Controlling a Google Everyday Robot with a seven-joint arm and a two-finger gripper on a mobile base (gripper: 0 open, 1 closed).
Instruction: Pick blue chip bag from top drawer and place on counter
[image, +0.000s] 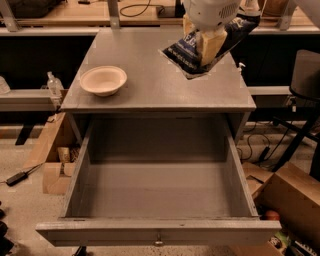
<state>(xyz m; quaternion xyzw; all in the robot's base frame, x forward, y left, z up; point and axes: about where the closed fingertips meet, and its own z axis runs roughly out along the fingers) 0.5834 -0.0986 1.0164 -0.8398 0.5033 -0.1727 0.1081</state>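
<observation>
1. A beige bowl (103, 80) stands upright on the counter (165, 87).
2. A clear bottle (51, 83) stands just left of the bowl, lower down.
3. A wooden workbench (65, 13) runs behind the bowl, with cables (142, 7) on it.
4. An open cardboard box sits on the floor below and left of the bowl.
5. A cardboard box (295, 200) sits far right of the bowl.
6. The tool (209, 46) hangs right of the bowl, clamped on the blue chip bag (184, 51).

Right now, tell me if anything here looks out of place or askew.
Nothing is spilled or broken. The chip bag hangs crumpled and tilted in the claw, above the right rear of the counter, not yet set down. The drawer stands pulled out. The bowl sits upright on the counter's left.
</observation>
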